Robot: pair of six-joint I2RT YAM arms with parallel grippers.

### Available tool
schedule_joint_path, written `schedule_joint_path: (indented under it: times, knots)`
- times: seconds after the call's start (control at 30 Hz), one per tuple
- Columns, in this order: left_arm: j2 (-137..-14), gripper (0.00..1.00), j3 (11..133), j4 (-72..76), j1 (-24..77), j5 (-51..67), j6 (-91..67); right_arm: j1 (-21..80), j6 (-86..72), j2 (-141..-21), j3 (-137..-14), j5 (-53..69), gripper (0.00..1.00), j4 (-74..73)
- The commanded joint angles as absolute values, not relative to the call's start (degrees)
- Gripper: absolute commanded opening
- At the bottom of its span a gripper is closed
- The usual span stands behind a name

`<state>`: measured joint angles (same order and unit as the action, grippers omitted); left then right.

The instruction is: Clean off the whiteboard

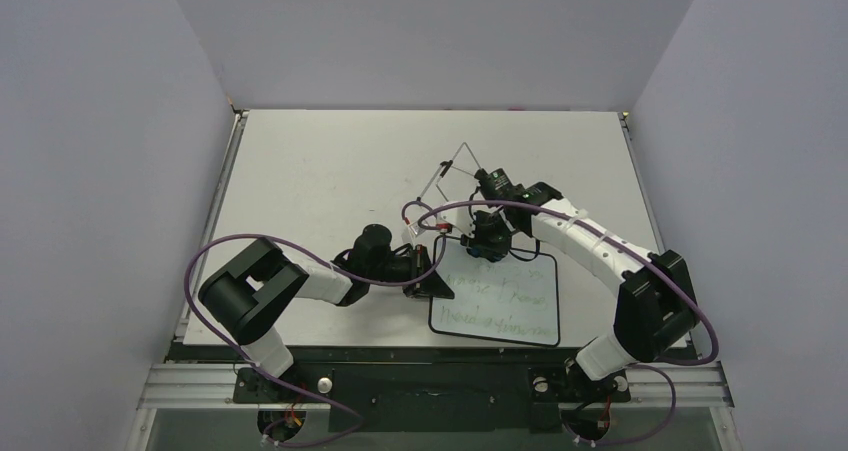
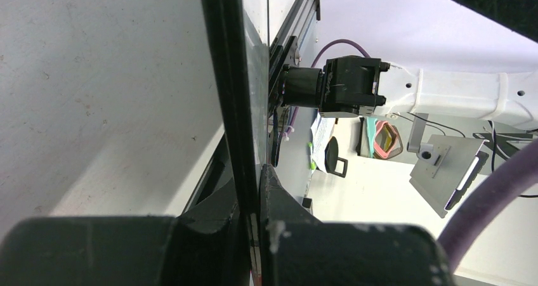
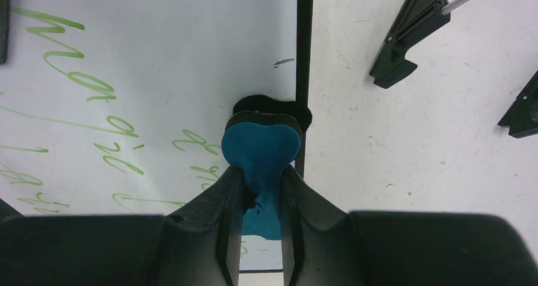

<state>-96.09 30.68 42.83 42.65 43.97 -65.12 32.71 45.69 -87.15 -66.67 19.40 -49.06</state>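
Right tool [image 3: 260, 175] tight on eraser [image 3: 261, 143]

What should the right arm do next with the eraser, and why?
Probably drag the eraser, held in the right fingers, from the frame across the whiteboard: green writing is unwiped, and the left fingers clamp the board's edge.

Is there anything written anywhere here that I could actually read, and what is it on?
On the whiteboard: green handwriting, several scrawled lines, none legible in any view.
On the blue eraser: no lettering visible.
On the paper sheet behind the table, left wrist view: too blurred to read.
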Motion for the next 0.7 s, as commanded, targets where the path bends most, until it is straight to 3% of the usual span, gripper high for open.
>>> schedule_joint_path:
  times: [0.0, 0.17, 0.47, 0.67]
  knots:
    - [-94.2, 0.0, 31.8, 47.0, 43.0, 44.3, -61.7, 34.2, 45.7, -85.1, -66.5, 19.2, 0.0, -48.5]
    - [-94.1, 0.0, 31.7, 47.3, 43.1, 44.2, -61.9, 36.9, 51.3, -85.4, -67.4, 23.4, 0.0, -54.7]
    - [-93.7, 0.0, 30.9, 47.9, 43.2, 44.0, -61.9, 28.5, 40.4, -83.5, -65.6, 15.0, 0.0, -45.0]
    - [-93.3, 0.0, 30.7, 47.9, 43.4, 43.8, -61.9, 25.4, 42.4, -80.8, -67.8, 26.7, 0.0, -49.1]
